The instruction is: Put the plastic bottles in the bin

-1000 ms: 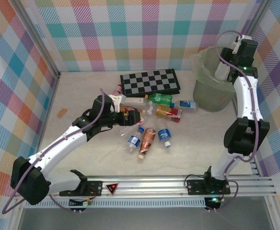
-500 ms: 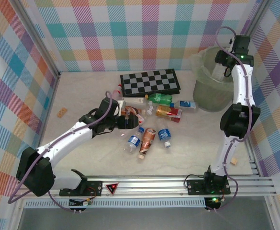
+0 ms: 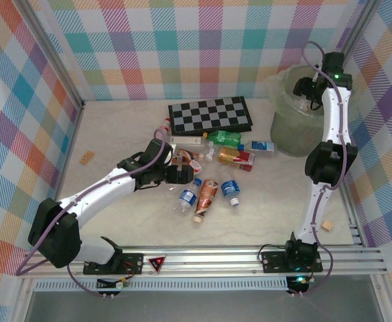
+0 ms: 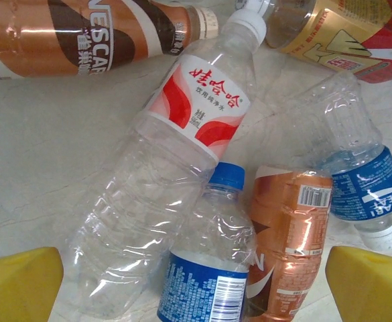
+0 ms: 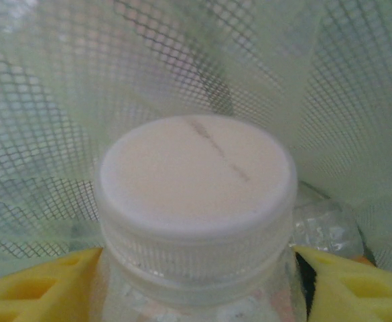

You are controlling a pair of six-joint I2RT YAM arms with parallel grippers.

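Left pincer (image 4: 196, 288) stands wide open, a clear red-labelled plastic bottle (image 4: 175, 168) lying between its 2 yellow fingertips (image 4: 18, 282). Right pincer (image 5: 196, 282), in the mouth of the round grey-green bag-lined bin (image 3: 286, 137), flanks a white-capped clear bottle (image 5: 196, 181); whether it grips, I cannot tell.

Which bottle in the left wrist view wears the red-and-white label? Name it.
The big clear white-capped bottle, lying diagonally; the blue-capped bottle beside it carries a blue label, the coffee bottle a brown one.
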